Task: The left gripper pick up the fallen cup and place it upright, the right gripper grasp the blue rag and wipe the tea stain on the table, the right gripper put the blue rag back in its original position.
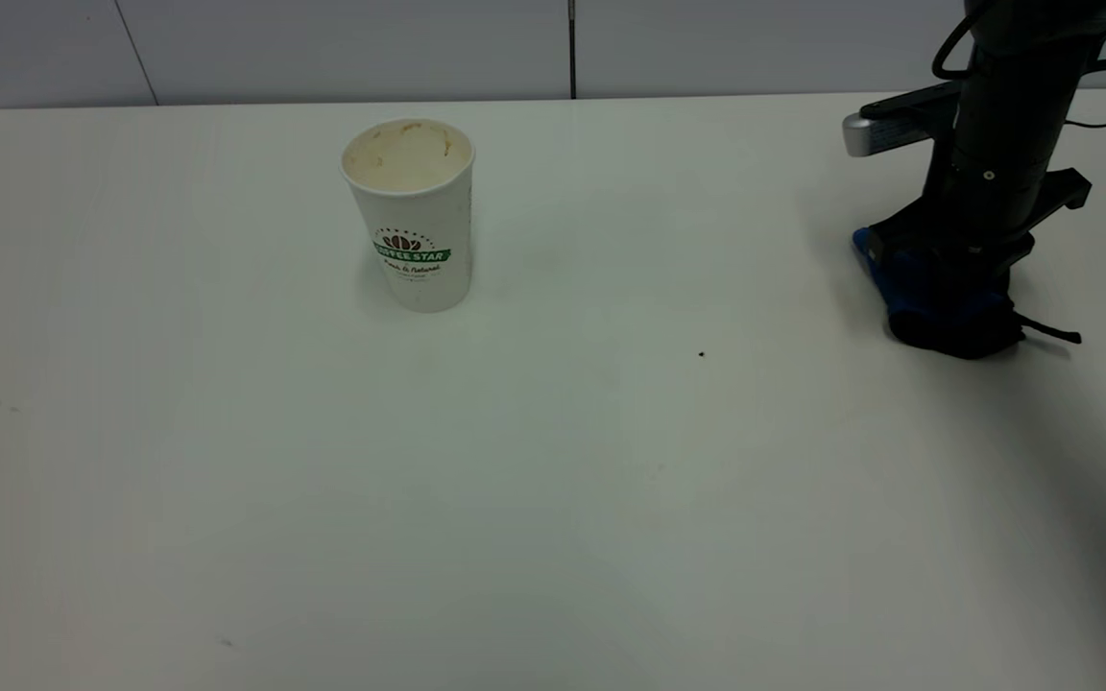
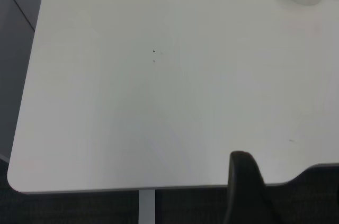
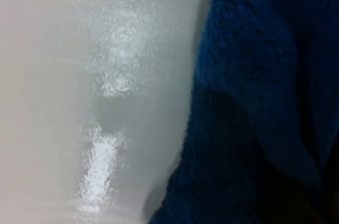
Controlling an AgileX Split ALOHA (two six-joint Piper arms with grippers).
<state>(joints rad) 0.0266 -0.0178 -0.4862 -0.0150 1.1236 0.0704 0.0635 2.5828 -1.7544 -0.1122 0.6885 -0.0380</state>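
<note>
- I see the cup (image 1: 411,213) upright on the white table (image 1: 553,499).
- Far right of the cup, my right gripper (image 1: 947,288) presses down on the blue rag (image 1: 908,288); its finger state I cannot tell.
- Left gripper (image 2: 246,189): only a dark part shows; state unclear.

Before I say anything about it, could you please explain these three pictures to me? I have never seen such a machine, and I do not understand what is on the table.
This is a two-armed table robot. The wide picture comes from an outside camera; the two others from cameras on each wrist. On the large plain white table stands an upright white paper cup with a green logo. At the right, the slim black right gripper presses down onto a small royal-blue cloth rag, which fills its wrist view. Whether it grips the rag is unclear. Of the left gripper, only one black finger shows, near the table's edge.
</note>
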